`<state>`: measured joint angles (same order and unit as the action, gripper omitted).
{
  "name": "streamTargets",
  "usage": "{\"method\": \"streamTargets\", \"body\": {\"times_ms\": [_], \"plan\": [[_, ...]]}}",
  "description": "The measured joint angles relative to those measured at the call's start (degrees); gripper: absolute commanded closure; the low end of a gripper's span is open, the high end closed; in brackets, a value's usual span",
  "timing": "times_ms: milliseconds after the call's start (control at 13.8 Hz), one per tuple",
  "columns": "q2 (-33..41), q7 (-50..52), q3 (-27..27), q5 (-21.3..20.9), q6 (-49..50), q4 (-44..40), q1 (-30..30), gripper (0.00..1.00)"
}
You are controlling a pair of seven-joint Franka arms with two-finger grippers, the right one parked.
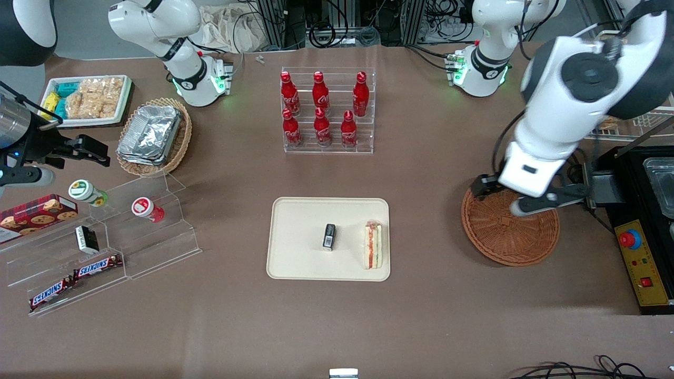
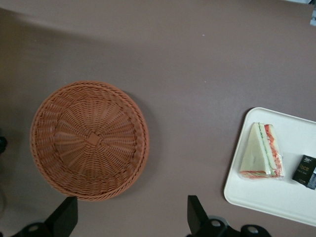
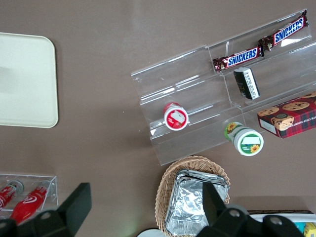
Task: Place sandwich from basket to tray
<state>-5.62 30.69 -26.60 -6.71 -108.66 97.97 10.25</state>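
Brown cloth covers the whole table, and on it I see my flat cream-beige rectangular tray (image 1: 295, 210) lying near the front camera at mid-table, presumably centred so the arm can reach it from the basket. Toward the working arm's end sits the round reddish-brown woven wicker basket (image 1: 500, 237), bare inside in the wrist view (image 2: 89, 140), which I take to mean the transfer is done. My left gripper (image 2: 132, 217) hovers above the basket's rim with its jaws spread wide and holding nothing. The triangular white-bread sandwich (image 1: 373, 245) with orange-red and green filling lies flat on the tray, at the edge nearest the basket, beside a small black packet (image 1: 329, 236).
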Motion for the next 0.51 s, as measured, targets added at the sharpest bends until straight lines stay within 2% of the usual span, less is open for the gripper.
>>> {"method": "streamTargets", "body": {"times_ms": [289, 506], "plan": [[1.8, -18.8, 0.3, 2.6, 4.3, -0.9, 9.4, 0.00], [1.5, -21.9, 0.4, 2.8, 5.2, -3.3, 12.4, 0.00]]}}
